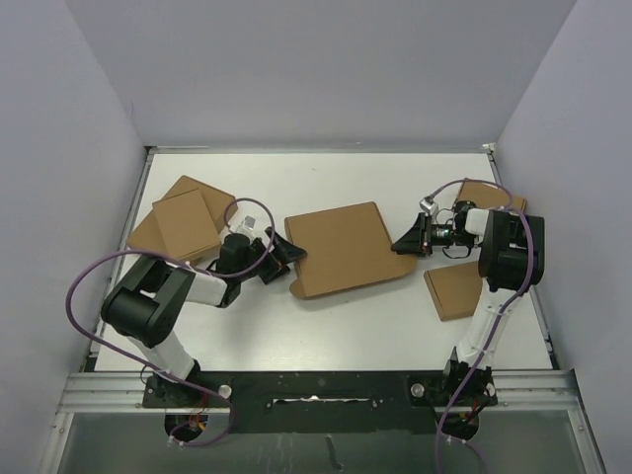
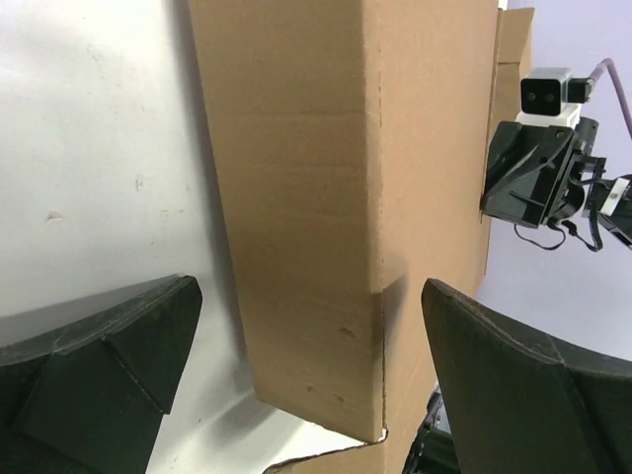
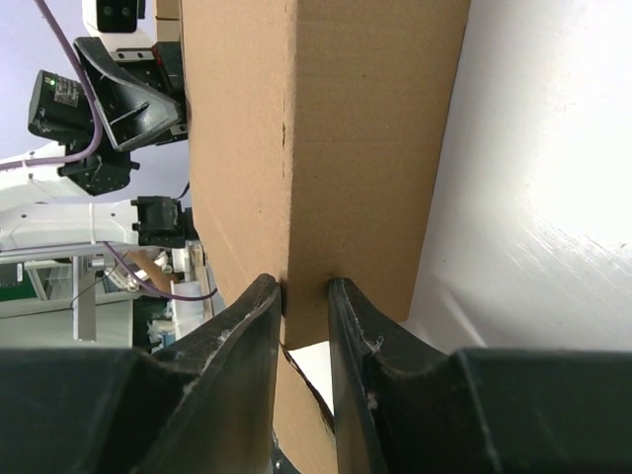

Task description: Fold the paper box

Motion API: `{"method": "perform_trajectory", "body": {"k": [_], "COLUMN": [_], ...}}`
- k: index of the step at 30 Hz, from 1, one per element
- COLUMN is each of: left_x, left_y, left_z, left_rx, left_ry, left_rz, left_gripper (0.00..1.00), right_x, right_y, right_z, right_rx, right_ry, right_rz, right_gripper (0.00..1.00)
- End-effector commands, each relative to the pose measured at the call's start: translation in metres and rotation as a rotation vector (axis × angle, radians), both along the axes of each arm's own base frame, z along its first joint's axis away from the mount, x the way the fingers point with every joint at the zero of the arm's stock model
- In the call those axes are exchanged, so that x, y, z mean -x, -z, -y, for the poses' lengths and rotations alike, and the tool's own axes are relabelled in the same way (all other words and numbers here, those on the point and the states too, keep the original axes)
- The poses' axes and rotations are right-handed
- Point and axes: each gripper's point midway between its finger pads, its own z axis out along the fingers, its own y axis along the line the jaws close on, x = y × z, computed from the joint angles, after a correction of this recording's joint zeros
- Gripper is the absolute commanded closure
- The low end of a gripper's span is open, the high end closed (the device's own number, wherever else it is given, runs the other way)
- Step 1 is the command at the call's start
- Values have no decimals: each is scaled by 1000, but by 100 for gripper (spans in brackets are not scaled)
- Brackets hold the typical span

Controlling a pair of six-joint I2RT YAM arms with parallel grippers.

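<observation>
The paper box [image 1: 341, 247] is a large brown die-cut cardboard piece lying in the middle of the white table. My left gripper [image 1: 289, 255] is open at its left edge; in the left wrist view the jaws stand wide apart with a box flap [image 2: 306, 217] between them, untouched. My right gripper [image 1: 403, 243] is at the box's right edge, shut on a folded side flap [image 3: 336, 148], with both fingers [image 3: 247, 336] pinching it.
Two smaller flat brown boxes [image 1: 183, 222] lie stacked at the left behind my left arm. Two more lie on the right, one at the back [image 1: 489, 196] and one near the front [image 1: 454, 289]. Grey walls [image 1: 316, 69] enclose the table.
</observation>
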Motion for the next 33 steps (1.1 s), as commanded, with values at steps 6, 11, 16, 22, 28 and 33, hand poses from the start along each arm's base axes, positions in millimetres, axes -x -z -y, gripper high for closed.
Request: {"method": "perform_trajectory", "body": {"k": [6,11,16,22,28,33], "left_x": [-6,-10,-13,-15,-13,-11], "left_y": [-13,-16,-23,-32,-38,-47], "left_z": [-4,10,14,18,14,12], "left_rx": [79,155,208,229,248,257], "left_ry": [-96,-100,-130,-135,-158,-166], "left_rz": [85,104,135,151,151,158], "left_gripper": [2,2,5,20,35,37], "right_x": [0,1,1,-1,-8,-15], "right_y": [39,41,43,35,14,-17], "right_z": [16,17,18,16,14,17], "right_rx": [140,149,150,129,115,136], "right_ry": [6,6,7,-1,-15,-33], "right_rz": [-35,-37,-40,-9,86,218], "right_gripper": [85,85,85,83,76,60]}}
